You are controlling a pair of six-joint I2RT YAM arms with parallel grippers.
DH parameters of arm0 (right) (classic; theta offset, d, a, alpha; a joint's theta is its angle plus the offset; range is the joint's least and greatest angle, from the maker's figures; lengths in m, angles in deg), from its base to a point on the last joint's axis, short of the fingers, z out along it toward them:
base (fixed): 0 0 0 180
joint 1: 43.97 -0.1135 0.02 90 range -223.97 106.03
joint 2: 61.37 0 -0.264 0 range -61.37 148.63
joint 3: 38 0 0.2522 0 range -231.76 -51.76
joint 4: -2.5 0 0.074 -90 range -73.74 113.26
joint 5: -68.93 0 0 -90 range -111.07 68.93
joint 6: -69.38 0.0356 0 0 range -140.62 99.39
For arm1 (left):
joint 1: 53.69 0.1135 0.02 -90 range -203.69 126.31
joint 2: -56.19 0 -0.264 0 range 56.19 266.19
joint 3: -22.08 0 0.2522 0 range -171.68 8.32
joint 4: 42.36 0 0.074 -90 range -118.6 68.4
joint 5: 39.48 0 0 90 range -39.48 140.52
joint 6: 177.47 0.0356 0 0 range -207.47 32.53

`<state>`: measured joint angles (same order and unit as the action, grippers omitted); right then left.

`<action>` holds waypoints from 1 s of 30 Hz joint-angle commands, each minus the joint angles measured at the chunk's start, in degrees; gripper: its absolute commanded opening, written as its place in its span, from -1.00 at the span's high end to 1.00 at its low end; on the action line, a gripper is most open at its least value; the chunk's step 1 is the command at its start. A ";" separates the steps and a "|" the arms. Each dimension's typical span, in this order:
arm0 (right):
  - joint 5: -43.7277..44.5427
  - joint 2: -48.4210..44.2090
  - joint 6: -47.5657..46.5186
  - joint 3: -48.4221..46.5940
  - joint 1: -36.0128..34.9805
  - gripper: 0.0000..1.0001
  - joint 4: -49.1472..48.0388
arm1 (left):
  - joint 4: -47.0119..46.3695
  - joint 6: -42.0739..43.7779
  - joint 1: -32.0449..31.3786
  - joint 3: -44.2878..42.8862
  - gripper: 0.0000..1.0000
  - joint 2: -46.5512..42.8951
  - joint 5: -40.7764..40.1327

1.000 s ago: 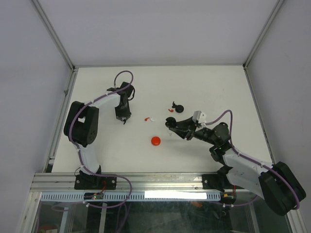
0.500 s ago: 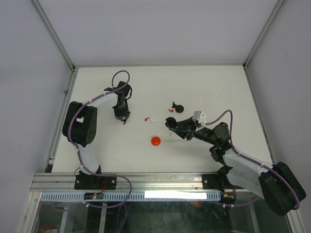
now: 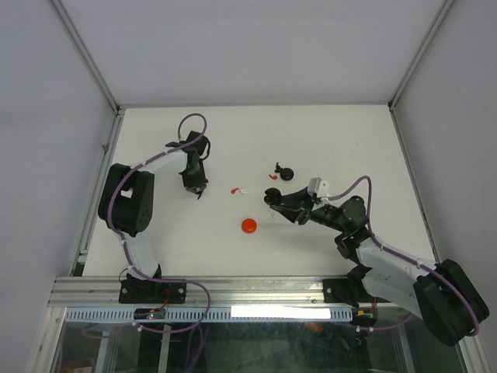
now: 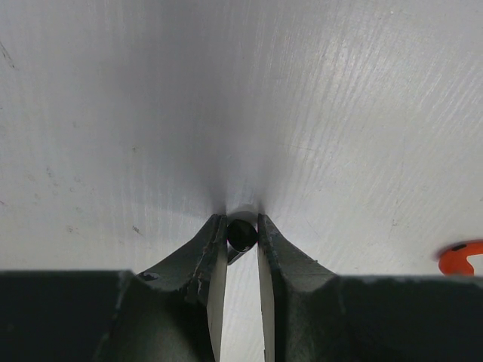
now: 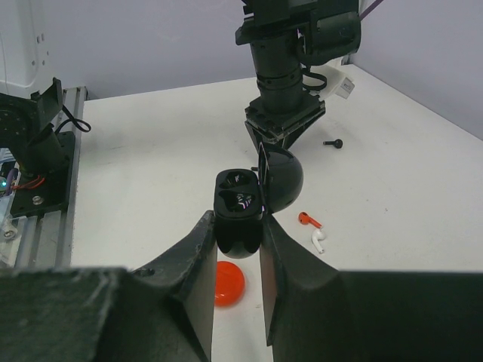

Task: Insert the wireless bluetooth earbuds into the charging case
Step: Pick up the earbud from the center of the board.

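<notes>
Your left pincer (image 4: 240,221) has just narrowed, and now both tips sit tight against the black earbud (image 4: 241,237), one finger on each side. The arm has barely shifted while it closed. That looks like the pick being made, though the bud sits low at the desk (image 3: 326,132) and you cannot tell yet whether it has come off the surface. Over on the other side nothing has moved: your right pincer (image 5: 238,223) is clamped on the charging case (image 5: 240,197), holding it up with the lid swung open and both sockets facing up, well apart from the bud. So the receiving end is ready, and the job is probably lift, carry across, seat. Watch the route: the red earbud (image 5: 305,219) and the white earbud (image 5: 319,240) lie close together on the desk between the two arms, so go over them, not through. The red puck (image 5: 229,274) lies on the desk near the held case, and a black puck (image 3: 287,172) sits farther back with another small red bud (image 3: 272,176) beside it. The open lid stands on the side your left arm comes from, so approach from above.
</notes>
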<state>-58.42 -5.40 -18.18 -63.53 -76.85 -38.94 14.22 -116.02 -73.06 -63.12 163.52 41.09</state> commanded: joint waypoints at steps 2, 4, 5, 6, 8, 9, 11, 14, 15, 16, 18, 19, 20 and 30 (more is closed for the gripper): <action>-0.46 -0.91 -1.15 -1.74 -0.30 1.00 -1.32 | -0.59 -1.25 0.48 2.89 0.62 -2.79 2.32; -0.23 -0.89 -1.48 -1.86 -0.20 1.00 -0.79 | -2.25 -1.49 0.48 3.90 0.66 -4.39 2.75; -0.13 -0.94 -1.74 -1.92 -0.24 1.00 -0.52 | -3.26 -1.62 0.52 4.38 0.68 -5.15 3.18; 0.08 -0.94 -1.92 -2.06 -0.25 1.00 -0.12 | -4.00 -1.88 0.42 4.84 0.69 -5.87 3.53; 0.48 -1.03 -2.37 -2.40 -0.28 1.00 0.73 | -5.56 -2.15 0.47 5.80 0.74 -7.25 4.61; 0.63 -0.97 -2.52 -2.57 -0.22 1.00 1.03 | -6.51 -2.30 0.48 6.31 0.76 -8.04 5.14; 0.83 -0.80 -2.69 -2.87 -0.25 1.00 1.17 | -8.40 -2.76 0.47 7.31 0.78 -9.88 6.31; 0.78 -0.15 -3.02 -3.47 -0.31 1.00 1.16 | -11.08 -3.06 0.48 8.73 0.82 -13.39 7.86; 0.52 0.19 -3.41 -3.64 -0.36 1.00 1.06 | -12.01 -3.08 0.49 9.26 0.84 -14.85 8.83; 0.42 0.54 -3.84 -3.81 -0.50 1.00 0.73 | -13.19 -3.16 0.55 9.76 0.85 -16.43 9.60; 0.62 1.16 -4.24 -4.23 -0.66 1.00 0.19 | -15.34 -3.30 0.48 10.93 0.87 -19.68 10.93; 0.95 1.47 -4.42 -4.49 -0.83 1.00 -0.04 | -16.39 -3.27 0.48 11.41 0.88 -21.29 11.56; 1.29 1.82 -4.53 -4.80 -0.97 1.00 -0.29 | -17.55 -3.38 0.39 11.93 0.89 -22.95 12.31; 7.42 7.97 -5.10 -8.28 -4.41 1.00 -6.45 | -33.64 -7.33 -2.24 19.40 0.94 -39.70 20.85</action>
<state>-55.53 0.22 -21.85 -68.60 -79.45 -38.02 -8.64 -120.64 -73.46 -45.61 128.81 57.17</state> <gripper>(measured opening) 0.268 0.174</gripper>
